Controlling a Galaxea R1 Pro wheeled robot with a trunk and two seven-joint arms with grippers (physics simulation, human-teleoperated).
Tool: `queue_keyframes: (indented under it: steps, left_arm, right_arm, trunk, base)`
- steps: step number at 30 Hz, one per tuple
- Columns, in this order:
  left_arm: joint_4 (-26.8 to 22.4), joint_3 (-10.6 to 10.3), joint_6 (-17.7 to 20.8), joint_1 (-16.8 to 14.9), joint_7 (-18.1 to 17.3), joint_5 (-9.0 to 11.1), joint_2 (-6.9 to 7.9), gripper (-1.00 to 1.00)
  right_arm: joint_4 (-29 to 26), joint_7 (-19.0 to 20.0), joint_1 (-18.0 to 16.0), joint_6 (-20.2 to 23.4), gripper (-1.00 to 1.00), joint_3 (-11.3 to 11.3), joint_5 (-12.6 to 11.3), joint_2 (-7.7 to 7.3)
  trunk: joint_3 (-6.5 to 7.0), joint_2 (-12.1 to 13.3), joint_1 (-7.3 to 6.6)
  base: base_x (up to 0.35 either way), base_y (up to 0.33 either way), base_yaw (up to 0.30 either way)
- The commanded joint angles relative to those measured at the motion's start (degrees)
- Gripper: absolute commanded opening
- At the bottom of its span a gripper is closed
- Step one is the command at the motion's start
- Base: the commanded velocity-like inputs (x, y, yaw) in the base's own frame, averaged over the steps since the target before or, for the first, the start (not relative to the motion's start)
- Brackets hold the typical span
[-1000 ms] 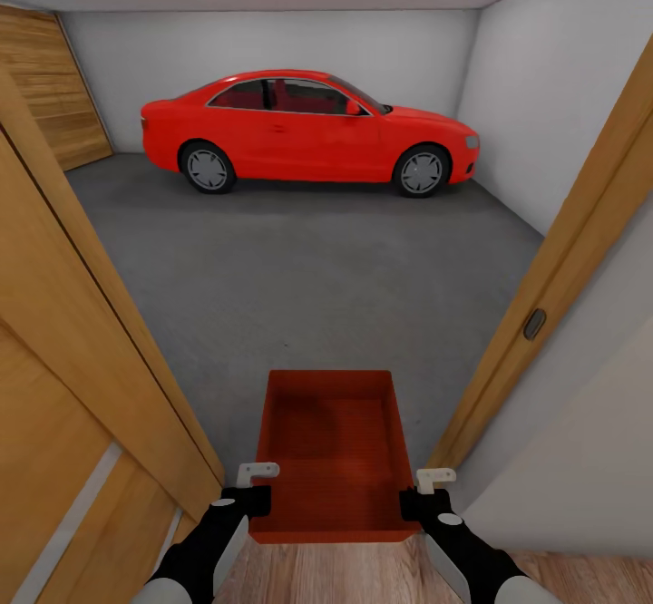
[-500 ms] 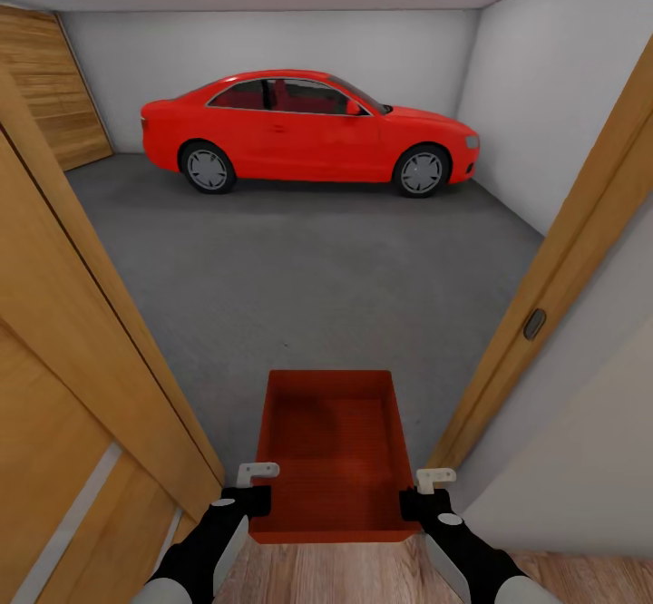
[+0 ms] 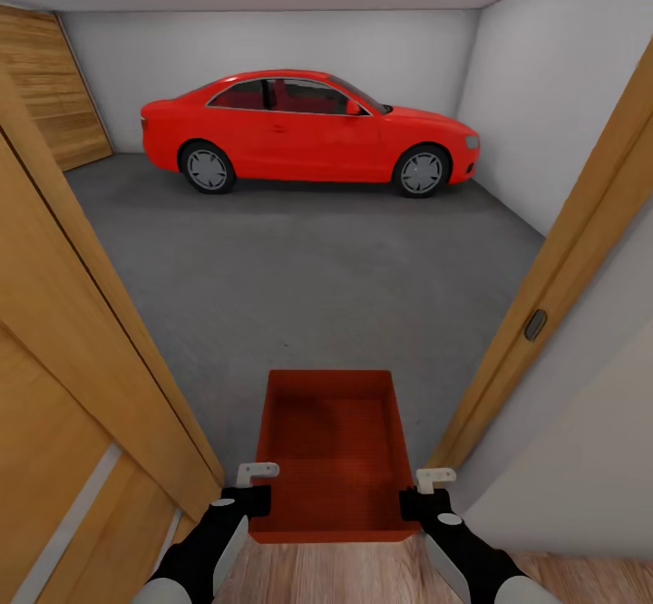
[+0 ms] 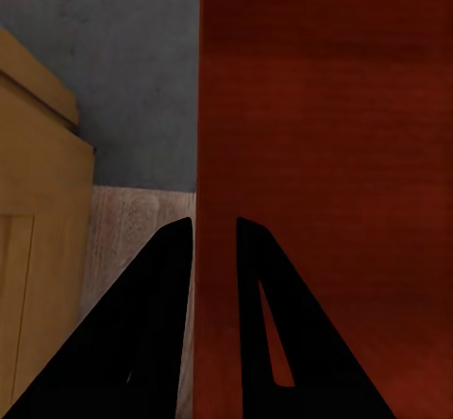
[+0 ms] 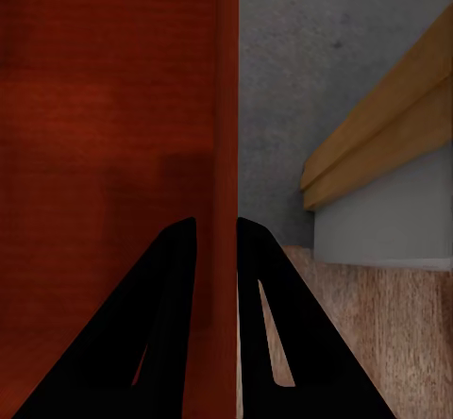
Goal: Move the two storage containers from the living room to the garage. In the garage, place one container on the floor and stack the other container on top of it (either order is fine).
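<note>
The robot is standing in the doorway, carrying one storage container [image 3: 332, 445] level between both arms, out over the threshold where wood planks are giving way to the garage floor [image 3: 308, 277]. The left gripper [image 3: 258, 480] is clamping the container's left wall and the right gripper [image 3: 428, 484] its right wall, a finger on each side, likely to steady it. The container is holding nothing. A red car [image 3: 308, 131] is sitting well ahead.

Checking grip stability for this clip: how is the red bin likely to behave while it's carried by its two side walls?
The bin is probably light: shallow, thin-walled, empty. Left gripper and right gripper each pinch one thin wall, so it may flex or slip. Held near one end, its far end might sag.
</note>
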Motion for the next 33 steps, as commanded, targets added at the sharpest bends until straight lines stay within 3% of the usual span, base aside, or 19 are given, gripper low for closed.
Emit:
queue_keyframes:
  steps: [1,9,33]
  left_arm:
    - [-0.3,0.5,0.4,0.0,0.3,-0.9,0.03,-1.00]
    - [-0.2,0.5,0.4,0.0,0.4,-0.9,0.03,-1.00]
    - [-0.2,0.5,0.4,0.0,0.5,-0.8,0.03,-1.00]
  right_arm:
    - [0.8,-1.0,0.0,-0.1,-1.00,-0.4,-0.7,-1.77]
    - [0.8,-1.0,0.0,-0.1,-1.00,-0.4,-0.7,-1.77]
    - [0.8,-1.0,0.0,-0.1,-1.00,-0.4,-0.7,-1.77]
  trunk:
    - [-0.05,0.0,0.01]
    - [-0.05,0.0,0.01]
    - [-0.05,0.0,0.01]
  base:
    - [0.102,0.000,0.000]
    - [0.213,0.000,0.000]
    - [0.007,0.000,0.000]
